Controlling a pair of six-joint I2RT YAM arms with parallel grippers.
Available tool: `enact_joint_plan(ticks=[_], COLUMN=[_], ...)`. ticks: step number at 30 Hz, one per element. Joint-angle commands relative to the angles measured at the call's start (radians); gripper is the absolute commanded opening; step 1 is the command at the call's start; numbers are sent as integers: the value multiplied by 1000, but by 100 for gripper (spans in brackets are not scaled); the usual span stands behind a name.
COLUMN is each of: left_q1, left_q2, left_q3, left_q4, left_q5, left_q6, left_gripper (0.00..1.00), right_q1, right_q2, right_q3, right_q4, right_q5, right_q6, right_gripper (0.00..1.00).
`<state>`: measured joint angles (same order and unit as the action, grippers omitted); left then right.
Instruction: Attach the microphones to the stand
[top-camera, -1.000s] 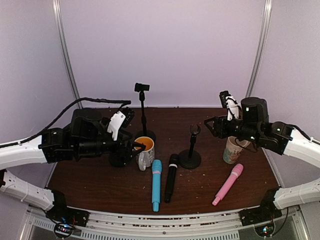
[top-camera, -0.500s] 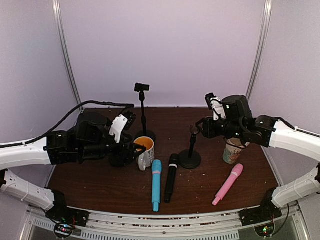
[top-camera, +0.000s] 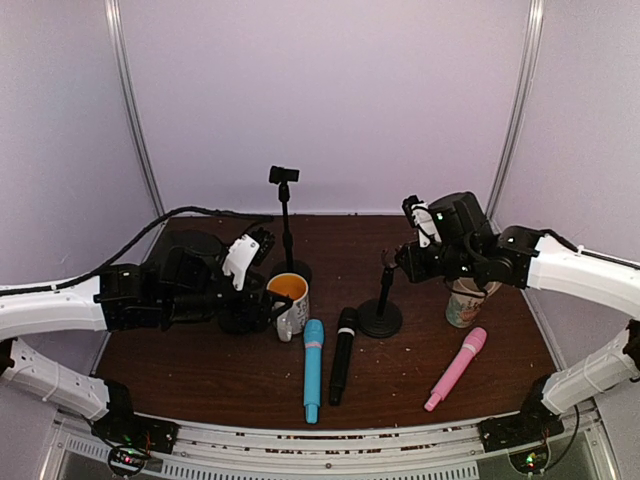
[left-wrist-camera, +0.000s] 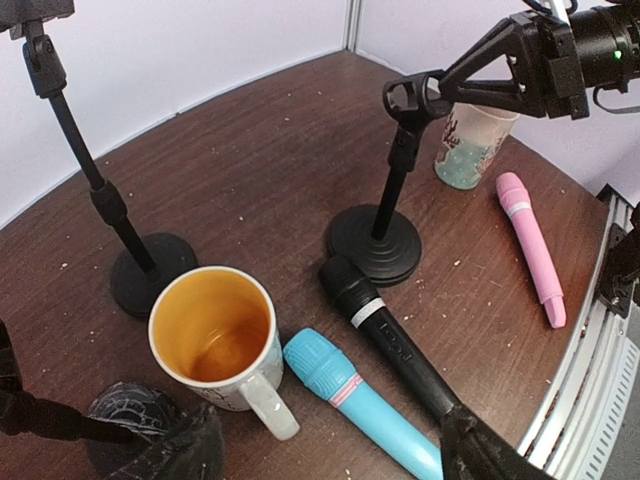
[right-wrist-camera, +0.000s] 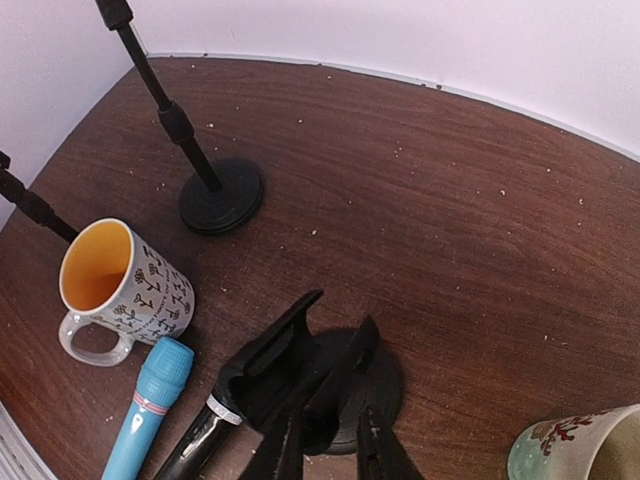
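Three microphones lie on the table: light blue (top-camera: 313, 370), black (top-camera: 342, 355) and pink (top-camera: 456, 368). The short stand (top-camera: 381, 316) rises behind the black one's head. My right gripper (top-camera: 395, 262) is at its top, shut on the clip (right-wrist-camera: 290, 365), with the fingers (right-wrist-camera: 375, 445) either side of the clip's rear. My left gripper (top-camera: 262, 300) hangs open by the mug (top-camera: 290, 300). In the left wrist view its fingers (left-wrist-camera: 480, 450) spread wide over the blue microphone (left-wrist-camera: 350, 395) and touch nothing. The tall stand (top-camera: 286, 220) has nothing in its clip.
The orange-lined mug (left-wrist-camera: 212, 335) sits just left of the blue microphone's head. A patterned cup (top-camera: 465, 300) stands right of the short stand, behind the pink microphone (left-wrist-camera: 532, 245). The tall stand's base (right-wrist-camera: 222, 197) sits behind the mug. The table is ringed by pale walls.
My right arm has swung left from above the patterned cup to the short stand's top, and its jaws have closed on the clip. The left arm has barely shifted.
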<state>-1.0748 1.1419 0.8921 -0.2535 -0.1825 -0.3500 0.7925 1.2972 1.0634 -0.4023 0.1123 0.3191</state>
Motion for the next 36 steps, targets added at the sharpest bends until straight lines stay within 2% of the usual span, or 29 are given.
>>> enact_joint_plan(ticks=[1, 4, 9, 15, 21, 28, 32, 36], left_q1=[-2, -2, -2, -2, -2, -2, -2, -2], left_q2=[12, 12, 9, -17, -35, -32, -29, -30], left_q3=[-4, -5, -1, -7, -31, -47, -42, -35], left_q4=[56, 61, 58, 49, 52, 64, 59, 54], left_q5=[-14, -13, -10, -27, -33, -32, -32, -27], left_q6=[2, 3, 7, 13, 6, 14, 30, 48], left_gripper=[77, 77, 77, 78, 78, 78, 78, 78], right_q1=[5, 4, -4, -5, -5, -5, -3, 4], right_q2=[10, 22, 69, 85, 16, -125, -198, -244], right_q3=[51, 66, 115, 136, 107, 17, -31, -47], right_q4=[-36, -46, -79, -98, -109, -87, -90, -118], right_q5=[22, 31, 37, 14, -29, -166, -353, -411], right_q6=[-1, -5, -5, 8, -35, -184, -320, -397], right_gripper=[17, 12, 16, 1, 0, 0, 0, 0])
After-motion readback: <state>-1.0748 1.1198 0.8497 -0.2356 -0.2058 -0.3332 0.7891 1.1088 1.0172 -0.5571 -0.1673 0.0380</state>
